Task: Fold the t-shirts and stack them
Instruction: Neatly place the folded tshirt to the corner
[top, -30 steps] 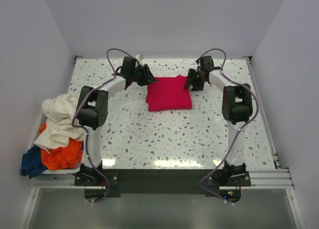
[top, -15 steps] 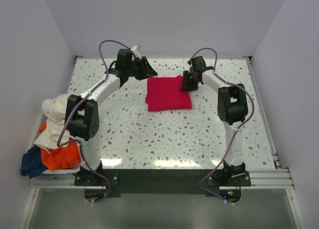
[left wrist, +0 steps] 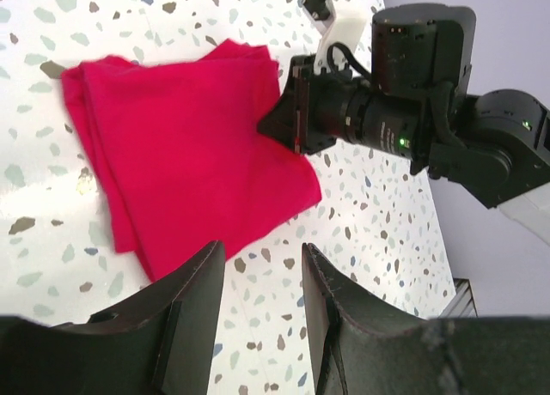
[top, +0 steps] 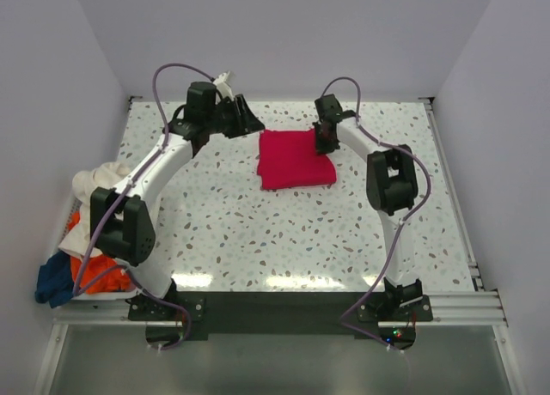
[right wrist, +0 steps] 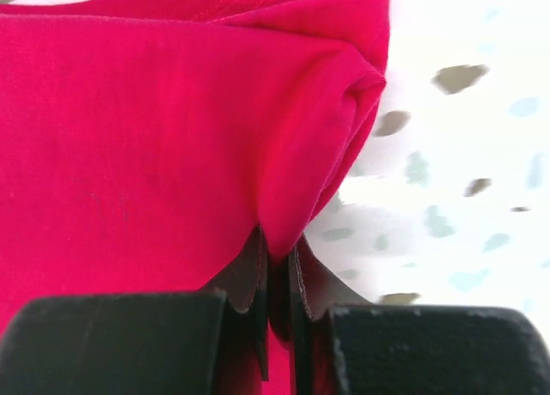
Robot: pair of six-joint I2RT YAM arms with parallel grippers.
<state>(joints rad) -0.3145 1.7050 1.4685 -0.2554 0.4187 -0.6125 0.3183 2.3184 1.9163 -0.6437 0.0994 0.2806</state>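
The crimson red t-shirt [top: 295,158], folded into a square, lies at the back middle of the table. My right gripper [top: 324,140] is shut on a fold of its far right edge; in the right wrist view the red cloth [right wrist: 155,129] bunches up between the closed fingers [right wrist: 258,266]. Just off the shirt's far left corner my left gripper [top: 255,124] stands open. The left wrist view shows only speckled table between its fingers [left wrist: 193,309], with the red shirt [left wrist: 180,146] beyond. Cream white [top: 94,185], orange [top: 99,273] and dark blue [top: 53,282] t-shirts are heaped at the left edge.
White walls close in the table [top: 284,232] at the back and both sides. A metal rail [top: 451,167] runs along the right edge. Both arm bases stand at the near edge. The right arm's wrist [left wrist: 404,129] hangs over the shirt's far corner.
My right gripper has shut on the red shirt's far right edge. The left arm has lifted its gripper higher above the table, and the shirt has shifted slightly right.
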